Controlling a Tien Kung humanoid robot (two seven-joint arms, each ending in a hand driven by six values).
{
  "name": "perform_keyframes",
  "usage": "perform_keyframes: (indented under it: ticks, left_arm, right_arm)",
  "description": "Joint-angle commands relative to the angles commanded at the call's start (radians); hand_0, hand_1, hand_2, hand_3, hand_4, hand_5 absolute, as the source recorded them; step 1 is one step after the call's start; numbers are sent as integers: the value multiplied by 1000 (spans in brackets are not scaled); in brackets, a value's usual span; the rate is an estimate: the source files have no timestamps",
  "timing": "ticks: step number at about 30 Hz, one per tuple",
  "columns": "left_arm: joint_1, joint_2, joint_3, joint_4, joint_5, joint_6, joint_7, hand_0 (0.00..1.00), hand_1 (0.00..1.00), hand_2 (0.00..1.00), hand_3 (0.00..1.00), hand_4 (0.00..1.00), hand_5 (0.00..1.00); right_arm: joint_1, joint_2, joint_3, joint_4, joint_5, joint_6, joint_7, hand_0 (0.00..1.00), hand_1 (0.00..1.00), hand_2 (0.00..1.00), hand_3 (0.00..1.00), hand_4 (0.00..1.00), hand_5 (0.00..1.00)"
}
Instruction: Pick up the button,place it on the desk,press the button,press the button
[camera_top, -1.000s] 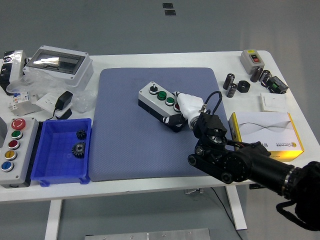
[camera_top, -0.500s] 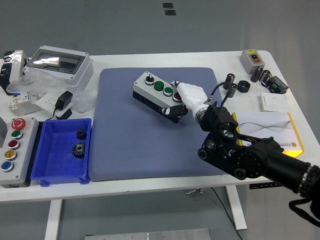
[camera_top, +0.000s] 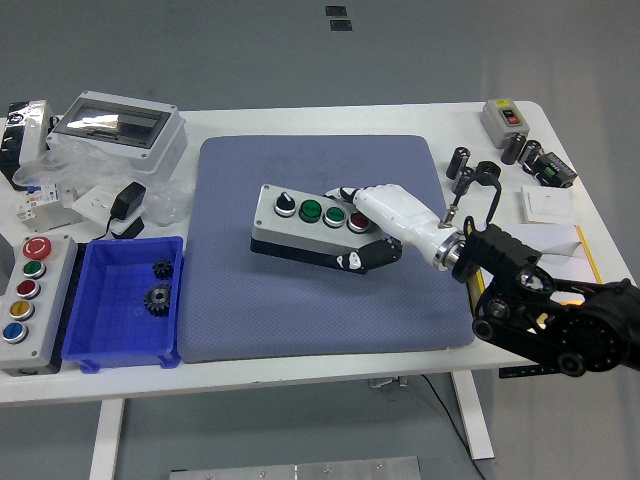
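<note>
A grey button box (camera_top: 296, 232) with a black base lies over the middle of the blue mat (camera_top: 300, 310). On its top are a black knob (camera_top: 283, 203), two green buttons and a red button (camera_top: 358, 221). My right hand (camera_top: 372, 228), white with dark fingertips, is shut on the box's right end. Its fingers lie over the top by the red button and the thumb is against the front face. I cannot tell whether the box rests on the mat or hangs just above it. The black right arm (camera_top: 540, 310) comes in from the lower right.
A blue bin (camera_top: 125, 300) with two gears and a grey box (camera_top: 28, 290) with several coloured buttons stand at the left. A clear-lidded enclosure (camera_top: 118, 125) and an adapter (camera_top: 128, 200) lie at the back left. A yellow-white carton (camera_top: 575, 250), small cylinders (camera_top: 462, 165) and a switch box (camera_top: 503, 118) are on the right.
My right hand has carried the button box leftward and turned it so it lies more level and nearer the mat's middle. The forearm has swung out to the right.
</note>
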Motion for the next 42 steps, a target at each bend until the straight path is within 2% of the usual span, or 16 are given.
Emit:
perform_keyframes:
  ticks: [3,6,10,11,16,17,22,23,28,29,34,35,40,41,42]
  left_arm:
    - [0,-2,-6,-1,9,-1,2,666,629,573,609,640,241]
    - [-1,-4,-6,-1,10,-1,2,667,629,573,608,639,242]
    - [-1,-7,-7,-1,12,-1,3,667,629,573,608,639,242]
    - [-2,-7,-8,-1,14,-1,3,667,629,574,609,641,243]
    - [-4,-6,-10,-1,17,-2,3,667,629,574,609,641,243]
    - [-5,-5,-11,-1,19,-2,3,666,629,574,609,642,250]
    - [-7,-4,-14,-2,23,-3,4,666,629,574,609,642,250]
    - [-7,-3,-15,-2,25,-3,5,666,629,574,609,642,253]
    - [-7,-2,-15,-2,27,-3,5,666,629,574,609,642,253]
    - [-7,-2,-16,-2,28,-3,5,666,629,574,608,643,255]
    - [-8,-2,-16,-2,29,-4,5,666,629,574,608,643,255]
    - [-8,-1,-16,-2,30,-4,6,666,629,573,608,644,255]
    - [-11,1,-20,-3,37,-5,6,666,629,573,608,644,255]
    - [-12,1,-20,-3,38,-5,6,666,628,573,608,643,255]
    - [-12,2,-20,-3,39,-6,6,666,628,573,608,643,255]
  right_arm:
    - [-19,-3,-5,-30,-62,-13,49,18,226,261,200,2,2]
    - [-35,0,-1,-48,-107,-10,48,38,232,247,198,2,2]
    - [-49,1,17,-51,-128,18,31,38,232,247,198,2,2]
    - [-50,1,20,-51,-127,26,29,220,292,275,215,2,2]
    - [-47,0,27,-55,-97,73,22,220,292,275,215,2,2]
    - [-46,0,28,-55,-89,81,22,333,380,357,261,2,2]
    - [-45,-4,31,-55,-51,103,26,333,380,357,261,2,2]
    - [-45,-5,31,-55,-47,104,27,508,574,572,558,2,4]
    - [-43,-9,27,-52,-36,106,27,508,574,572,558,2,4]
    - [-42,-11,25,-51,-34,106,27,757,730,724,730,110,104]
    - [-34,-18,19,-45,-19,113,28,757,730,724,730,110,104]
    - [-31,-20,18,-44,-17,116,28,919,846,851,911,283,19]
    - [-13,-31,9,-43,-6,136,26,919,846,851,911,283,19]
    - [-9,-33,6,-43,-4,139,25,939,861,869,933,369,19]
    - [-7,-35,4,-42,-3,142,25,939,861,869,933,369,19]
